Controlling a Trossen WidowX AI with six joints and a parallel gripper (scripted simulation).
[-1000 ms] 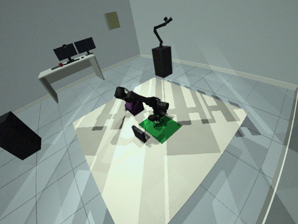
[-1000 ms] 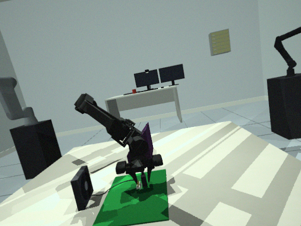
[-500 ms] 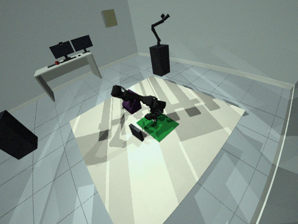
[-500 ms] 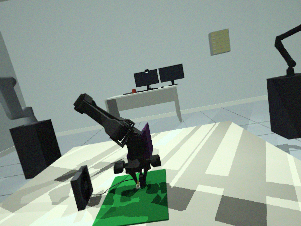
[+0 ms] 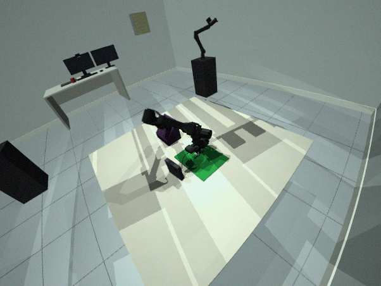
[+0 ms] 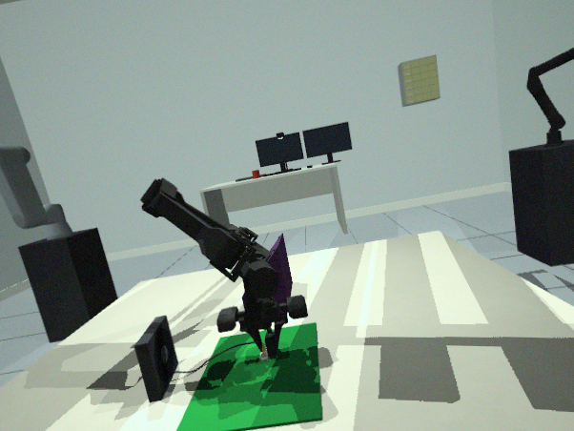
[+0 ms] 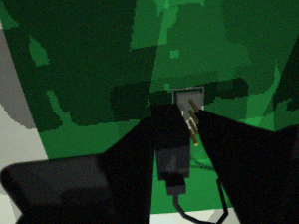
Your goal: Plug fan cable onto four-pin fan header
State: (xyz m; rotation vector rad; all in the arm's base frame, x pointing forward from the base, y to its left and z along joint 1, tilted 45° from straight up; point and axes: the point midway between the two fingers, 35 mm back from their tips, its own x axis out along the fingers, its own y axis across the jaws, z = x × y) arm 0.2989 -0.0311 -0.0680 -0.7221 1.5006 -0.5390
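Note:
The black fan (image 5: 174, 169) (image 6: 154, 359) stands upright beside the green board (image 5: 205, 174) (image 6: 300, 410) (image 7: 75, 29). Its thin cable (image 6: 210, 361) (image 7: 184, 214) runs to the black plug (image 7: 171, 160). My gripper (image 5: 197, 154) (image 6: 269, 352) (image 7: 172, 119) points down at the board and is partly open around the plug. In the wrist view the plug lies against the left finger. The pale four-pin header (image 7: 184, 99) is just right of the plug, its brass pins bare, between plug and right finger. Whether the right finger touches the pins or plug is hard to tell.
A purple angular block (image 5: 169, 135) (image 6: 284, 272) stands behind the board, near the arm. The fan is close to the board's left side in the exterior view. The pale table top (image 5: 202, 215) (image 6: 405, 310) carries hard shadows. A desk with two monitors is farther back.

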